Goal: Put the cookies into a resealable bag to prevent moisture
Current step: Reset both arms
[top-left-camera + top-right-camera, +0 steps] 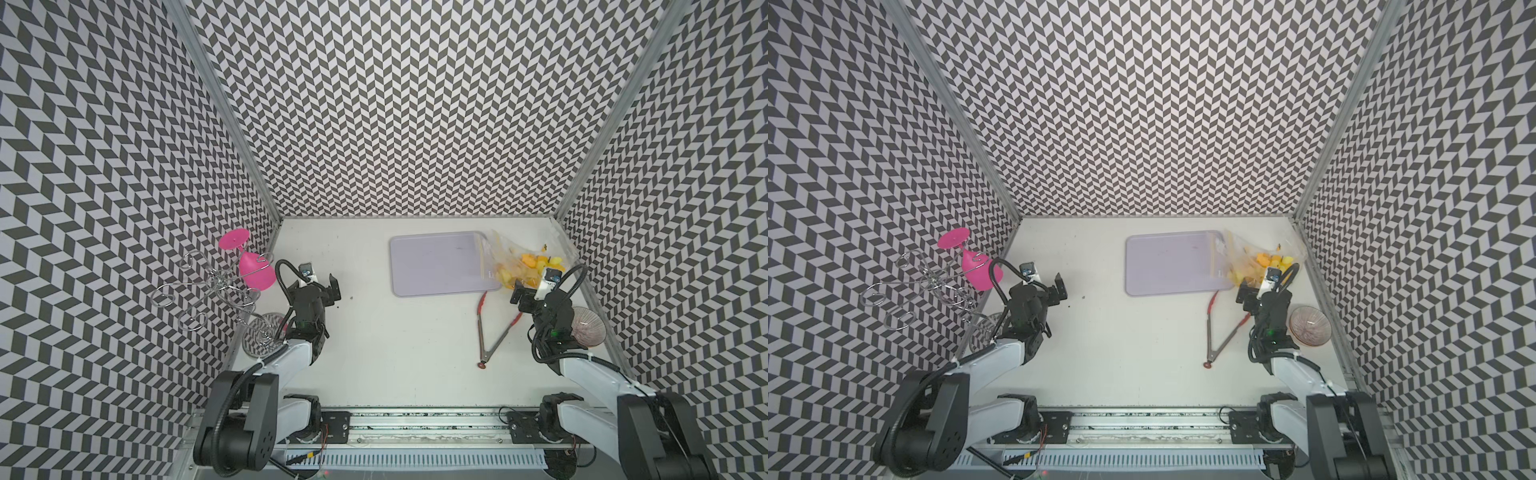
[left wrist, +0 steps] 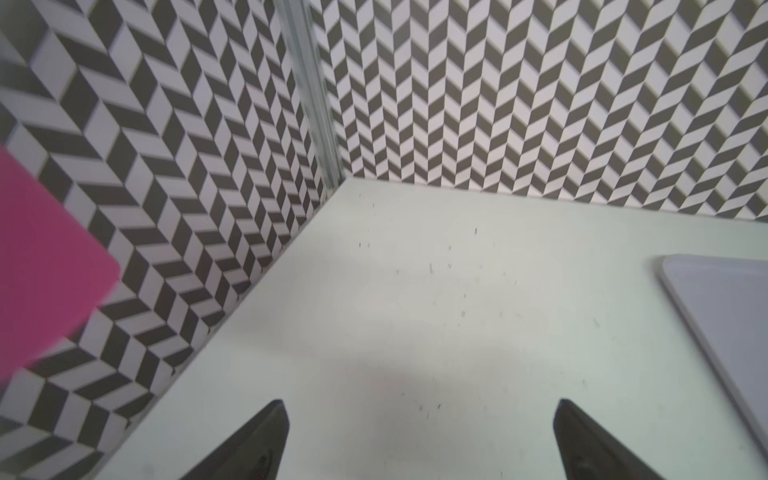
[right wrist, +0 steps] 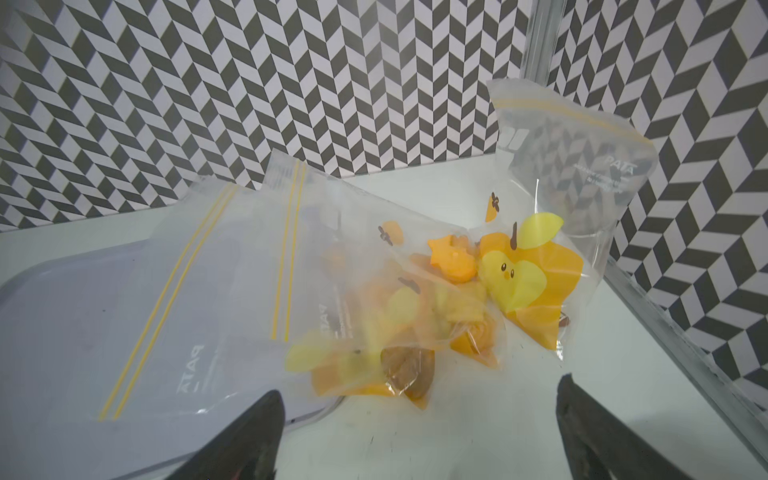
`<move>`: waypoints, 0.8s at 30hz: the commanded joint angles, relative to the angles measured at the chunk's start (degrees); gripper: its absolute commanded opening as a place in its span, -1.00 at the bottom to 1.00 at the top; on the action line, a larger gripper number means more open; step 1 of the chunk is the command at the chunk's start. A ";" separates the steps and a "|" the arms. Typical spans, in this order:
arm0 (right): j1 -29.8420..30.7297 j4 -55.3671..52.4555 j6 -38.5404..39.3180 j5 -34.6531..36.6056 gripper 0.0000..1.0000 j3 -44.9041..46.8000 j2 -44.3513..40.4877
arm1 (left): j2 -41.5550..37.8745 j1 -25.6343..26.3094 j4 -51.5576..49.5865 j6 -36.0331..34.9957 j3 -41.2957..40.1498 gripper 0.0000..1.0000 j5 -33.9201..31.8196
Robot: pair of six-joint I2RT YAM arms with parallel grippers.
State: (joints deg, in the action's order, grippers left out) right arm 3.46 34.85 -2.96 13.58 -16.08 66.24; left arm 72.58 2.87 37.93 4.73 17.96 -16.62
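The cookies lie heaped inside a clear resealable bag at the back right, orange, yellow and brown. The bag's yellow-striped zip end rests over the right edge of the lavender tray. In the right wrist view an orange cookie and a brown one show through the bag's film. My right gripper is open just in front of the bag, holding nothing. My left gripper is open over bare table at the left.
More clear bags lie there: one flat on the tray, one with a yellow cartoon print, one upright in the corner. Red-tipped tongs lie before the tray. A pink glass bowl sits right. A wire rack holds a pink glass.
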 commanded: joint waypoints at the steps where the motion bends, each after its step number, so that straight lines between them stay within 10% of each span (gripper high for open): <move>1: -0.68 17.19 3.66 -0.53 0.98 -0.52 5.15 | 3.44 -3.02 9.57 -0.92 -0.24 0.99 8.51; 6: -1.88 31.04 0.83 -6.56 0.98 1.55 14.24 | 8.70 -7.99 18.86 -0.23 0.38 0.98 18.55; 12: -1.92 46.79 2.48 -10.24 1.00 6.19 23.00 | 19.15 -6.83 53.39 -3.98 -11.03 1.00 28.00; 15: -1.89 33.12 3.07 -10.88 1.00 -0.07 21.31 | 16.04 -4.99 31.40 -3.59 -2.82 0.99 20.82; 24: -1.62 40.91 3.66 -10.95 1.00 2.19 23.06 | 16.43 -2.00 33.08 -5.32 -2.93 1.00 14.86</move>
State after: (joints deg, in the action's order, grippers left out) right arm 1.72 71.24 -0.21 3.18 -14.39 88.90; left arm 89.47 0.89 71.29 -0.38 15.16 0.16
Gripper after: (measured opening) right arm 0.999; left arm 0.994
